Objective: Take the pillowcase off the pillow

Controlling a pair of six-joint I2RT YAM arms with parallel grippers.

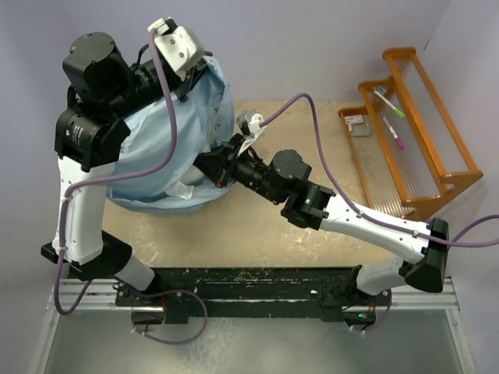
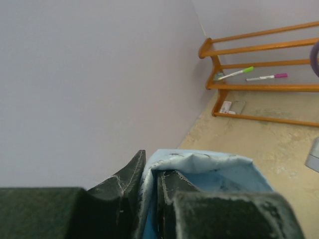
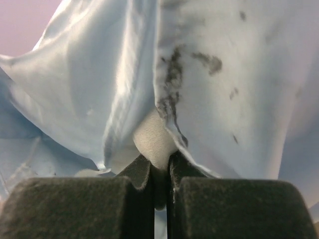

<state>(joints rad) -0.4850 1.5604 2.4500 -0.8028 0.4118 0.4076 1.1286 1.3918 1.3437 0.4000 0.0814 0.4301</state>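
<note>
Pillowcase: thin wrinkly pale-blue sack, smudged; pillow: plump off-white.

Bare worktop lies open between the hanging pillowcase on the left and the orange rack far right; the right arm crosses the middle.

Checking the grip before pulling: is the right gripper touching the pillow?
Touching. The right wrist view shows the right gripper pinching an off-white bulge of the pillow.

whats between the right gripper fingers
Off-white pillow, pinched by the right gripper; the blue pillowcase hangs around it. Seen in the right wrist view.
</note>
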